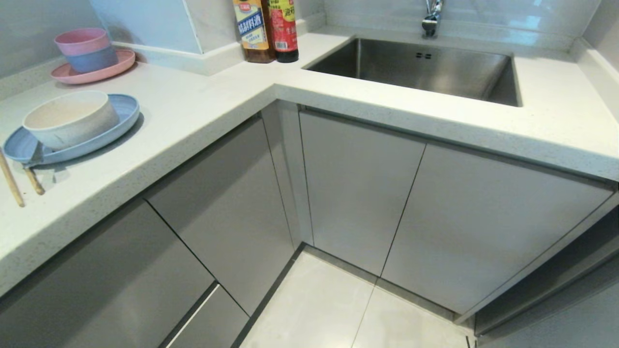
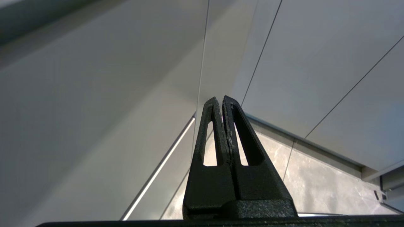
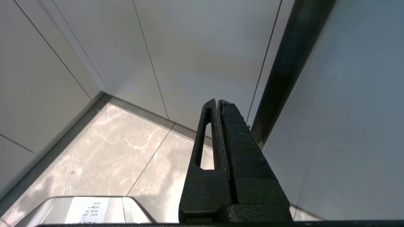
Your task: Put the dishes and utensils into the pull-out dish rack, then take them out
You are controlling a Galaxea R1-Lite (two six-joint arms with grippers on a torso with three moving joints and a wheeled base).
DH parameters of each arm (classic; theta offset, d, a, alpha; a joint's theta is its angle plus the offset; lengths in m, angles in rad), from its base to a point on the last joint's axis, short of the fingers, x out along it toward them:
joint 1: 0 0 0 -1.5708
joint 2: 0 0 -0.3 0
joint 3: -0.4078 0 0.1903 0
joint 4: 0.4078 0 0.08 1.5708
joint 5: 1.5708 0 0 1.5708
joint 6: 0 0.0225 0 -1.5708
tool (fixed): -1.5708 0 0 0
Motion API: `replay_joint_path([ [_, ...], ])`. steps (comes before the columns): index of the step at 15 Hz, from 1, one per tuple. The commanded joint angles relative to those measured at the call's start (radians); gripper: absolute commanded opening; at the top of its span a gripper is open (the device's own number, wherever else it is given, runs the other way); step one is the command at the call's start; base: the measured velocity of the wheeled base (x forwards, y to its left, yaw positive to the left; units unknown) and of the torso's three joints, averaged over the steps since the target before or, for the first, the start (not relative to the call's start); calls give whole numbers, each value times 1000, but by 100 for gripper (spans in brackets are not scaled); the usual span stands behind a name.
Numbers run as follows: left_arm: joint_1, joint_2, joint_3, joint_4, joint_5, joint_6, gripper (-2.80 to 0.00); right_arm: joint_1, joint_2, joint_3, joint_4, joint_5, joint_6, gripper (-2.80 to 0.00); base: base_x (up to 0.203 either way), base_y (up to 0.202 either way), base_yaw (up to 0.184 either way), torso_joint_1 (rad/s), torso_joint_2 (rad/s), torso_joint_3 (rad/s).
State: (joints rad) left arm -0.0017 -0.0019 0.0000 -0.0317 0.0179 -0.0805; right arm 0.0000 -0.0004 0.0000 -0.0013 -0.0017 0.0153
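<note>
I see the cream bowl (image 1: 67, 118) sitting on the blue plate (image 1: 123, 112) at 9 o'clock on the counter (image 1: 203, 104), chopsticks (image 1: 12, 181) just beside at 8. Left gripper (image 2: 220, 101) and right gripper (image 3: 216, 103) both clenched empty, facing closed cabinet doors (image 1: 358, 193).

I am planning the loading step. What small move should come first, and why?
Probably bring the left end effector toward the narrow cabinet front to pull it out: every cabinet front is closed, no rack shows, and the blue plate waits on the counter.
</note>
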Motion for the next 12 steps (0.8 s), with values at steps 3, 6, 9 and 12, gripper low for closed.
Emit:
replay_joint_path([
  [3, 0, 2, 12, -2, 0, 2, -280, 0, 0, 2, 0, 0, 0, -280, 0, 0, 0, 4, -1, 192],
  [6, 0, 2, 12, -1, 0, 5, -280, 0, 0, 2, 0, 0, 0, -280, 0, 0, 0, 0, 4, 206],
  [9, 0, 2, 12, -2, 0, 4, -280, 0, 0, 2, 0, 0, 0, -280, 0, 0, 0, 1, 2, 202],
  [12, 0, 2, 12, -2, 0, 4, -280, 0, 0, 2, 0, 0, 0, -280, 0, 0, 0, 2, 1, 205],
])
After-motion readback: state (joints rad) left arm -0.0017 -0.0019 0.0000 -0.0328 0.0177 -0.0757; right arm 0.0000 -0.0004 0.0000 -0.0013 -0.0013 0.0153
